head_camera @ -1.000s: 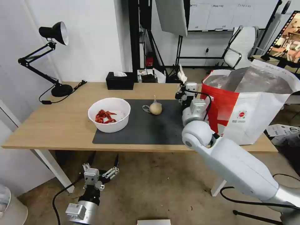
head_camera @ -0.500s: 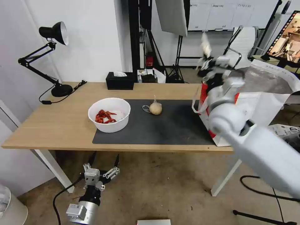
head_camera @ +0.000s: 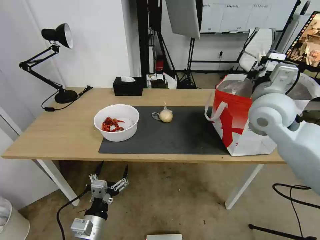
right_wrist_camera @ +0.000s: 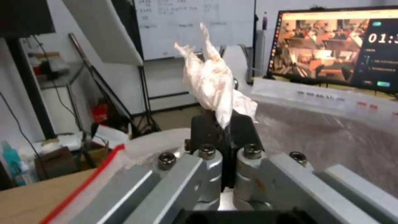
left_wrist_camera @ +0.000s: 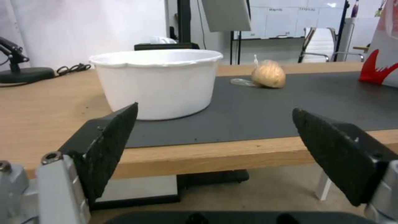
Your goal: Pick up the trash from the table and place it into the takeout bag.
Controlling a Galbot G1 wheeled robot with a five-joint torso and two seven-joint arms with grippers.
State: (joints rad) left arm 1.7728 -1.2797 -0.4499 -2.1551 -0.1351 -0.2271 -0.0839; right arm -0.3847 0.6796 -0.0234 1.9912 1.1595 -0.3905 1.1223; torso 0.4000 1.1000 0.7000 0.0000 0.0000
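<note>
My right gripper [head_camera: 259,66] hangs over the open mouth of the takeout bag [head_camera: 233,113], which stands at the table's [head_camera: 60,133] right end. In the right wrist view the right gripper [right_wrist_camera: 222,124] is shut on the crumpled white napkin [right_wrist_camera: 211,84], with the bag's foil lining [right_wrist_camera: 331,124] below. The white bowl [head_camera: 116,122] with red scraps sits on the left part of the dark mat [head_camera: 173,136]. The knotted bag with a beige ball [head_camera: 165,115] lies mid-mat. My left gripper [head_camera: 112,167] waits open in front of the table's front edge, facing the bowl [left_wrist_camera: 155,82] and the ball [left_wrist_camera: 268,74].
A black desk lamp [head_camera: 56,60] stands at the table's back left corner and a black tissue box [head_camera: 127,86] at the back edge. Behind the table are light stands, a white office chair [head_camera: 258,46] and a monitor [head_camera: 306,40].
My right arm has lifted the napkin from the mat's right end and swung it up and right, over the takeout bag's mouth. The left arm has stayed put.
</note>
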